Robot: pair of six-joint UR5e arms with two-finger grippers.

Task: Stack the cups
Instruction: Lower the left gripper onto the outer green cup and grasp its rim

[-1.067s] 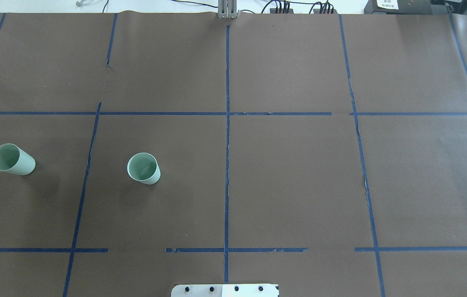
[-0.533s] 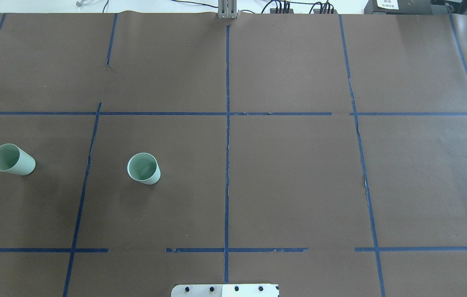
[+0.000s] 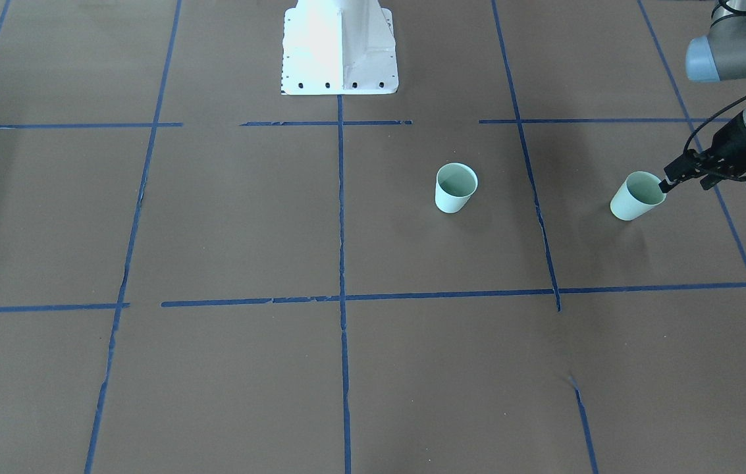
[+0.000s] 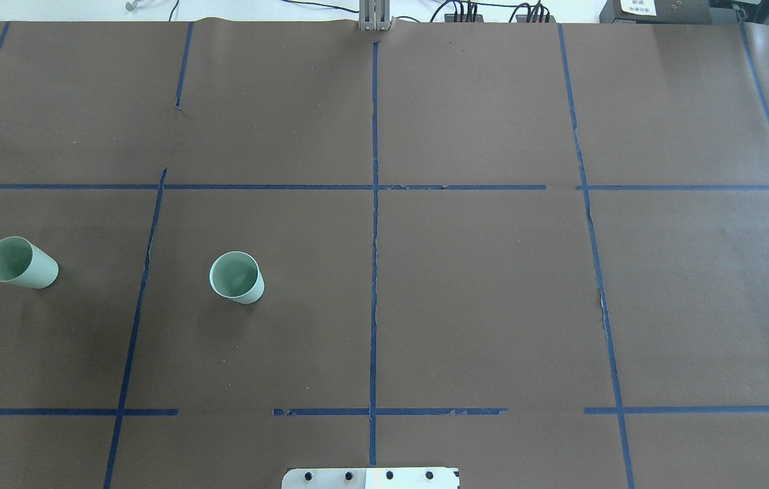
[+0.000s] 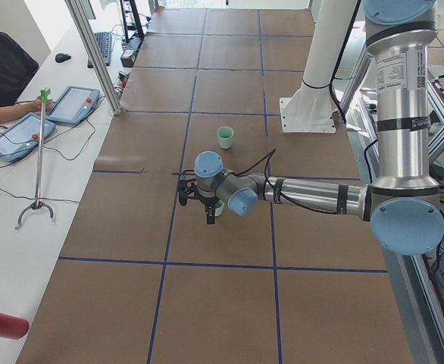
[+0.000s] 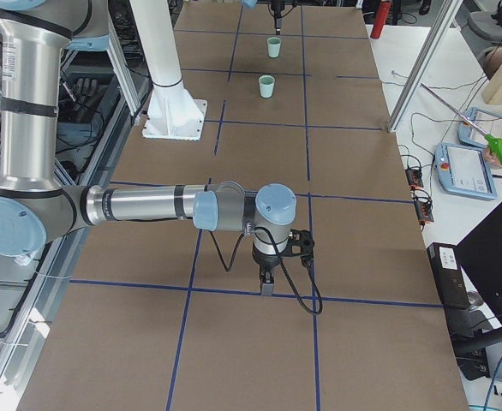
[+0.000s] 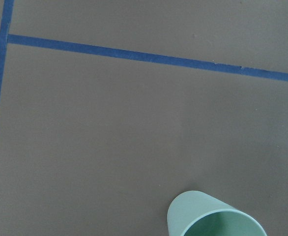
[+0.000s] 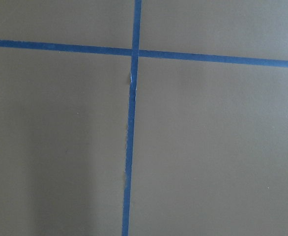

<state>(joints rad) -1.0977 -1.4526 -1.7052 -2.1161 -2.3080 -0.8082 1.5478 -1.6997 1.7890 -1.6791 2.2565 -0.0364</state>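
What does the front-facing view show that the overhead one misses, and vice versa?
Front-facing only: the left arm's grey links and blue joint cap, near the outer cup. Overhead only: cables beyond the table's far edge. Both: the outer cup and inner cup standing apart, unstacked, the blue tape grid and white base plate.

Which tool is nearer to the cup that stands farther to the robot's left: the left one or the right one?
Left. The left tool hangs right beside that cup, one finger at its rim. The right tool is far off, on the robot's other side.
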